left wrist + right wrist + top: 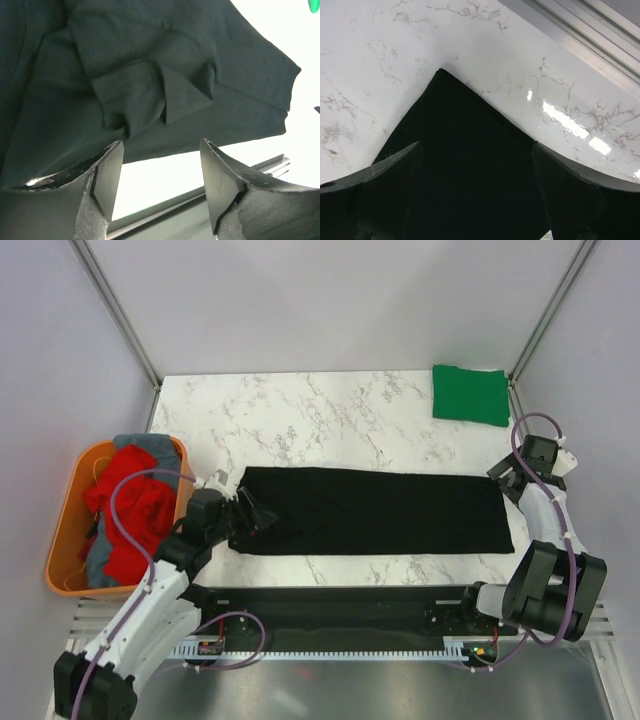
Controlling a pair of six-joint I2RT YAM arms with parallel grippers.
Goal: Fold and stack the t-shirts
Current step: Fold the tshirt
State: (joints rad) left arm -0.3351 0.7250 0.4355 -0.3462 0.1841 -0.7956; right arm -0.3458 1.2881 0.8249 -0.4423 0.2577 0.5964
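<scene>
From above, nearest: arm bases (95,680) at the bottom edge, by a dark mounting strip (330,605). Just beyond, black t-shirt (380,512) laid as a long flat band across the marble table (300,420), its near hem close to the table's front edge. Left gripper (245,512) at the band's bunched left end, right gripper (505,480) at its right end. Green t-shirt (470,395) folded square in the far right corner, well apart from the black one. Bare marble between the two and across the far left. Beside the table's left edge, orange tub (70,530) holding red t-shirt (135,505) and grey t-shirt (150,445) in a heap.

Left wrist: fingers (107,175) spread wide with nothing between, facing a small rumpled fold of black cloth. Pale strip of table below the hem.

Right wrist: fingers (575,195) likewise parted and empty, above a sharp corner of black cloth. Open white marble on both sides of that corner, metal frame (600,30) at upper right.
</scene>
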